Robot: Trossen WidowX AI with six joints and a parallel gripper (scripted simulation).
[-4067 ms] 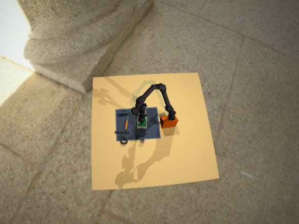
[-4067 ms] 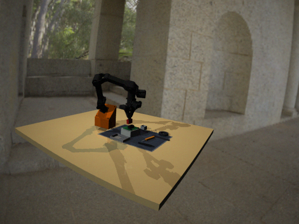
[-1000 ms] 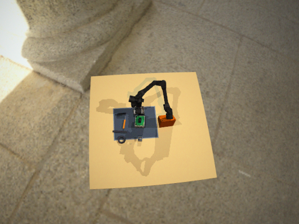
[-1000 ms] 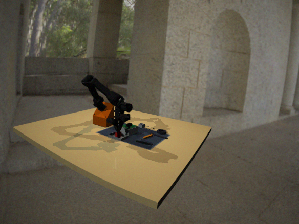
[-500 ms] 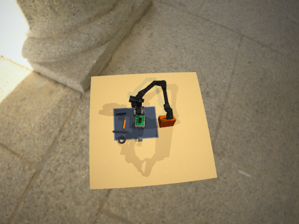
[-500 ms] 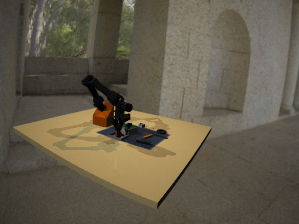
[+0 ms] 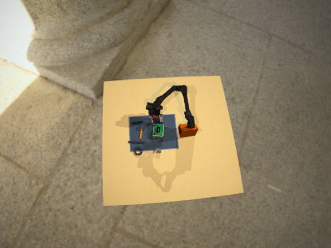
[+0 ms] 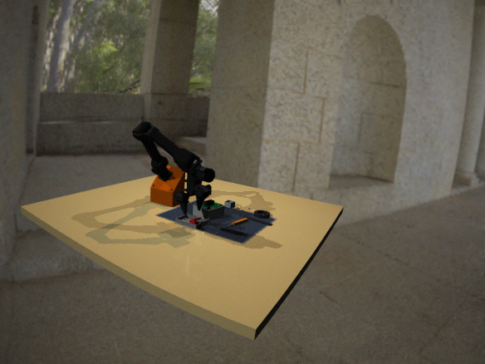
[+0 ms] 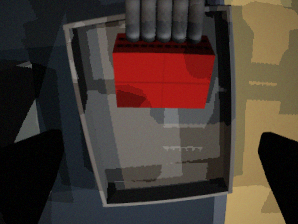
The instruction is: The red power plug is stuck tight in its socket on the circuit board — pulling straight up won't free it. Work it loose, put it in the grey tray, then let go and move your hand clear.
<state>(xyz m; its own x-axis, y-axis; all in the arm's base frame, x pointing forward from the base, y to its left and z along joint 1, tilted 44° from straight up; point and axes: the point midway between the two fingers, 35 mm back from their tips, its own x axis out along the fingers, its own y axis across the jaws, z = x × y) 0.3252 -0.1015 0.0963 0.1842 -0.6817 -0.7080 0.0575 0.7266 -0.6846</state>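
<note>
Plug in tray, hand wide open around it; clear straight up.

Wrist view, left to right: one fingertip stands outside the tray's left wall, over the blue mat (image 7: pixel 170 141) (image 8: pixel 253 233) (image 9: pixel 150 215). Grey tray (image 7: pixel 161 120) (image 8: pixel 188 220) (image 9: pixel 233 125) next, tapering toward the bottom of the view. Red plug (image 7: pixel 154 116) (image 8: pixel 195 220) (image 9: pixel 164 80) is inside, toward the upper end, its longer visible side running across, roughly finger to finger. Grey leads (image 9: pixel 165 20) meet its upper edge. Other fingertip is past the right wall, over bench (image 7: pixel 204 170) (image 8: pixel 166 258) (image 9: pixel 270 115).

Hand (image 7: pixel 155 113) (image 8: pixel 193 213) (image 9: pixel 164 143): fingers far apart, nothing gripped; plug sits up-view of the fingertip line. Release looks done; only the retreat remains. Likely best lift: vertical, fingers kept wide, no sideways sweep into walls or leads. Open air above; circuit board (image 7: pixel 155 133) (image 8: pixel 217 205) is near, so avoid that side.
</note>
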